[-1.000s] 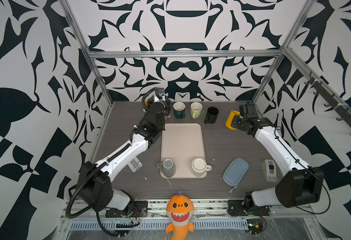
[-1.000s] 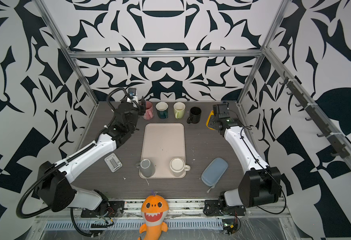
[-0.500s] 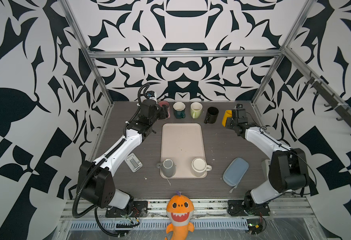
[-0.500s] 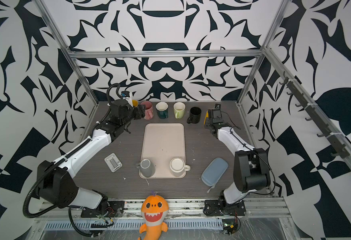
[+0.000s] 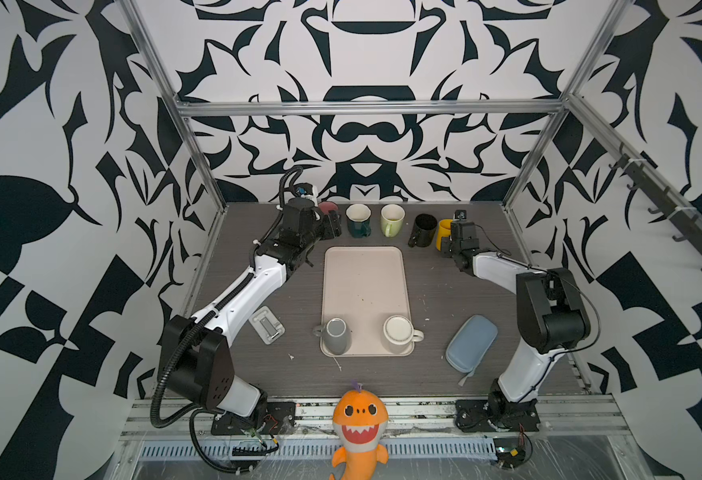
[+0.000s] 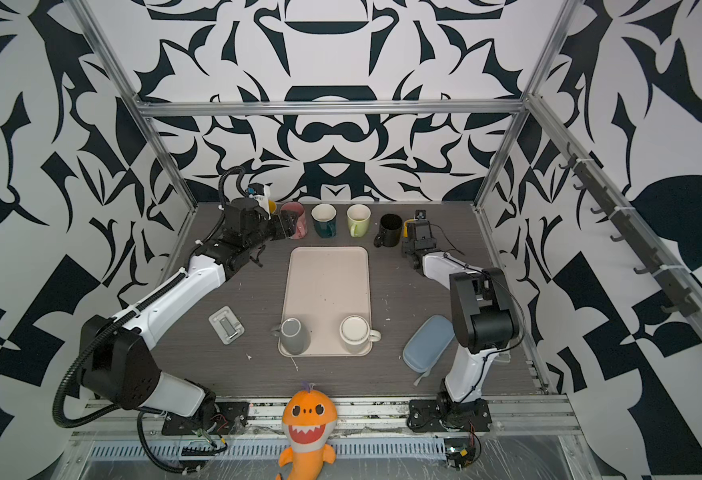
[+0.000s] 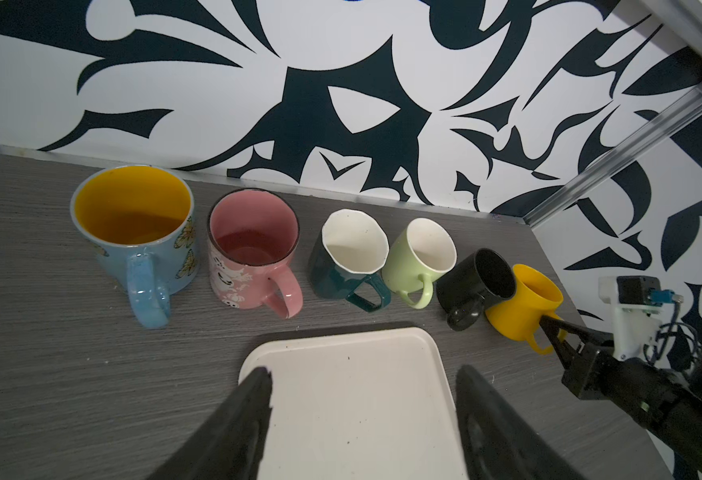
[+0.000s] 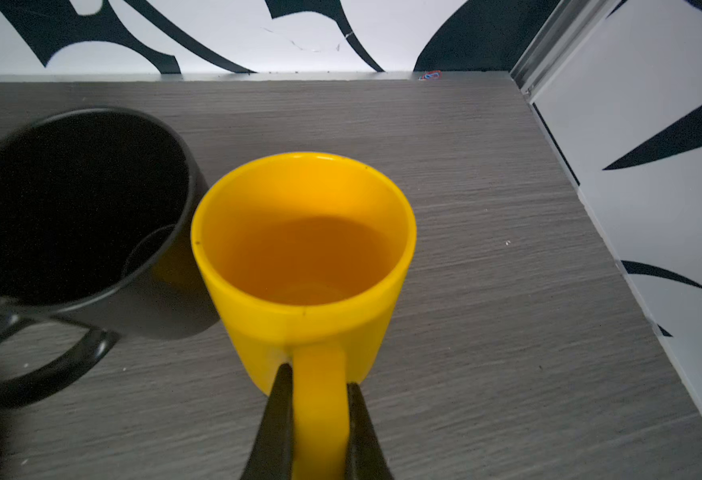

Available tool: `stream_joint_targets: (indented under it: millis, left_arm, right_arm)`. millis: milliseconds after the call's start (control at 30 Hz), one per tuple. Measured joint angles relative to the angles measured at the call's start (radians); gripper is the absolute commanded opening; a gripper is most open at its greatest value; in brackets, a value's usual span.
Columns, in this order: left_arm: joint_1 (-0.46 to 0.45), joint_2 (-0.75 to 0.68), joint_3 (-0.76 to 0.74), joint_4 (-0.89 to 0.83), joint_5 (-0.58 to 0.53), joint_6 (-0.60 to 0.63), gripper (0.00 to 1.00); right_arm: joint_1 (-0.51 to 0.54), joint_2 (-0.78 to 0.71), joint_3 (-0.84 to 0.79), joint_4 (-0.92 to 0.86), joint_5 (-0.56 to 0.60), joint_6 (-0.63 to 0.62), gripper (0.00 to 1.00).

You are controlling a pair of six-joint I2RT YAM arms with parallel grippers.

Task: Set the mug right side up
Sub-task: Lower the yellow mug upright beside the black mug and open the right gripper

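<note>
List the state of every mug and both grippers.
yellow mug: upright, handle gripped
black mug: upright
green mug: upright
teal mug: upright
pink mug: upright
blue mug: upright
gray mug: upside down
cream mug: upside down
left gripper: open, empty
right gripper: shut

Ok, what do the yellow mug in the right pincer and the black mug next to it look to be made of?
Yellow mug: probably glazed ceramic, possibly plastic; smooth, evenly coloured, with a bright glint on the rim. The right pincer is shut on its handle.
Black mug: likely ceramic with a matte finish; it shows almost no shine, only a dull sheen along the rim and handle.
</note>
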Motion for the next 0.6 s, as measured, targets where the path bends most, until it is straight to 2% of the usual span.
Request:
stream_joint_targets:
  millis: [300, 600]
  left_arm:
    - [0.0, 0.001, 0.0, 0.0, 0.0, -0.005, 0.75]
    - [0.001, 0.001, 0.0, 0.0, -0.001, -0.005, 0.76]
  right_arm:
    - [0.0, 0.043, 0.019, 0.057, 0.018, -0.003, 0.0]
    - [0.002, 0.045, 0.019, 0.058, 0.029, 0.011, 0.18]
